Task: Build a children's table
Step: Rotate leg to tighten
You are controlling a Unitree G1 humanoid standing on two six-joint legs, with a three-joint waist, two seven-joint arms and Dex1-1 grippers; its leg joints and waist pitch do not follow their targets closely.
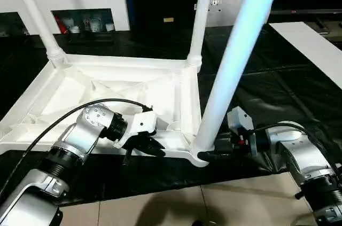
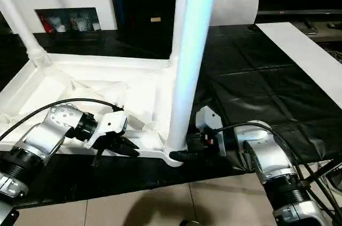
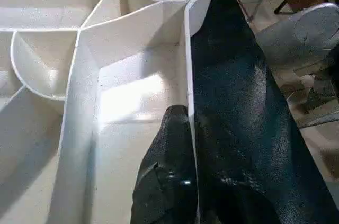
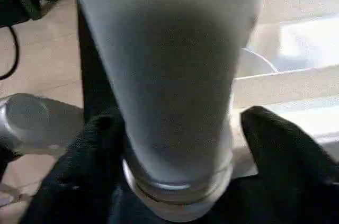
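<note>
Table leg [image 4: 175, 86] stands between right gripper's [image 4: 177, 144] spread jaws.

Living room: white cabinet [image 1: 64, 1], tiled floor [image 1: 214, 204]

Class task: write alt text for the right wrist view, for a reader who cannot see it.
Close up, a white table leg stands in its round corner socket, with the right gripper set around its base, one black finger on each side. Behind lies the ribbed white underside of the table top.
</note>
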